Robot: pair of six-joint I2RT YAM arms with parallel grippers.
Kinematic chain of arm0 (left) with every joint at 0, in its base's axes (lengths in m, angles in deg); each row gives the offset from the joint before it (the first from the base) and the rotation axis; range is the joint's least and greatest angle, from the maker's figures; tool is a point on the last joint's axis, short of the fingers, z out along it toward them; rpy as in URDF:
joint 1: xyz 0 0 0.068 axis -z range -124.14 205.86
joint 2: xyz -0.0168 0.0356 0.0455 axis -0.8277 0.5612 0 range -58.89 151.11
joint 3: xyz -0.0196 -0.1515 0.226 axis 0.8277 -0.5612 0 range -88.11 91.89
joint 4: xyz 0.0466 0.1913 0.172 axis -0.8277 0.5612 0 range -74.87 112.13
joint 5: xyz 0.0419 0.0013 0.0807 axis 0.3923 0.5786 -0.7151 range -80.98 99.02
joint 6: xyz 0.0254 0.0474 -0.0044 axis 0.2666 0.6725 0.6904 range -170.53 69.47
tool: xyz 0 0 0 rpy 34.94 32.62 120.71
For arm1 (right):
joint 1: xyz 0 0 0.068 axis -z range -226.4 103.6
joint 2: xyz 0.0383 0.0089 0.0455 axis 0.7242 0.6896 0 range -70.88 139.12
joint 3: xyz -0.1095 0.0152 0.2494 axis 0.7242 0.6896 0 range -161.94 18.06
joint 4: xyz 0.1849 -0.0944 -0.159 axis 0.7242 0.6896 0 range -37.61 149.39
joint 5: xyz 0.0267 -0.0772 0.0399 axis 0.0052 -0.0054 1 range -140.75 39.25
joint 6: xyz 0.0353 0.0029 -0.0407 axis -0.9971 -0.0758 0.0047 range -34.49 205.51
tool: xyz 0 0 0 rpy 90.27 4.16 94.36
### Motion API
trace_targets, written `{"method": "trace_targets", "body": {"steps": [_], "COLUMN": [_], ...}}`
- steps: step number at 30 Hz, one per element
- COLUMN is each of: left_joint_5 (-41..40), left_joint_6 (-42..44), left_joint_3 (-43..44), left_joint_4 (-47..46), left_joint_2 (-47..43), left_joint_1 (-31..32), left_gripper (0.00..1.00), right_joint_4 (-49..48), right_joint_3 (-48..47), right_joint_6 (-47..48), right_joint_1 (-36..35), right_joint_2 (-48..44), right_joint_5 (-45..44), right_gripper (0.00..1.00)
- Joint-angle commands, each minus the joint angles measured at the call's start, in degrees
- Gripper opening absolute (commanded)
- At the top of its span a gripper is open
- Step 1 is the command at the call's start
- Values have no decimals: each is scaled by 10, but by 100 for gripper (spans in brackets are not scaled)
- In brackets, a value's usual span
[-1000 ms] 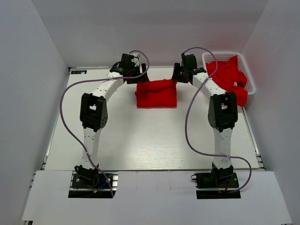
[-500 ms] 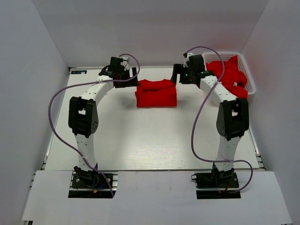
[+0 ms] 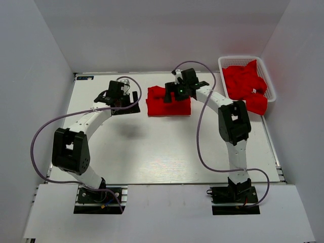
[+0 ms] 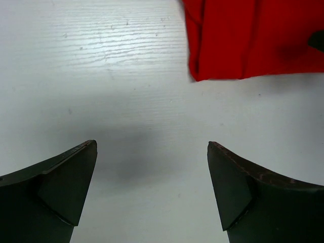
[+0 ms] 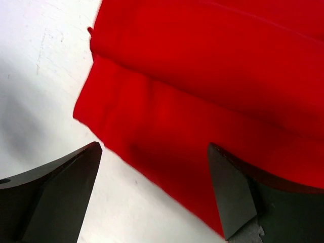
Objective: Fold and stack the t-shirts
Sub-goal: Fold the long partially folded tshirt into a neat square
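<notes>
Black left gripper (image 3: 120, 97), item one: state? (Clerk)

Jaws spread wide, holding nothing. It hangs over bare table (image 3: 152, 152) just left of the folded t-shirt (image 3: 177, 107), probably kept off the cloth so the fold lies undisturbed. (Checker)

Item two, that t-shirt? (Clerk)

Flat red rectangle, far centre of the table; likely the base of the stack. (Checker)

Item three, right gripper (image 3: 174, 93)? (Clerk)

Jaws spread too, empty, above the shirt's middle. I cannot tell if it touches. Seemingly placed to tidy the fold. (Checker)

Item four? (Clerk)

Basket (image 3: 242, 57), far right, heaped with crumpled t-shirts (image 3: 245, 83), one spilling over its near rim. Unfolded stock, I judge. (Checker)
</notes>
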Motion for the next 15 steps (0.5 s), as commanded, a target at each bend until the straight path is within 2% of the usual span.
{"method": "trace_targets", "body": {"steps": [1, 7, 11, 15], "left_joint_5": [-32, -69, -69, -56], "left_joint_6": [-9, -15, -15, -9], "left_joint_3": [-27, -37, -23, -17], "left_joint_4": [-3, 10, 15, 9], "left_joint_2": [-56, -73, -67, -50], "left_joint_1": [1, 1, 1, 1], "left_gripper": [100, 100, 100, 100], "right_joint_4": [5, -19, -86, -195], "right_joint_3": [-74, -134, -155, -214], "right_joint_6": [6, -29, -59, -42], "right_joint_1": [-20, -28, -26, -27], "right_joint_2": [38, 106, 128, 171], "right_joint_5": [12, -17, -69, -106], "right_gripper": [90, 90, 90, 90]}}
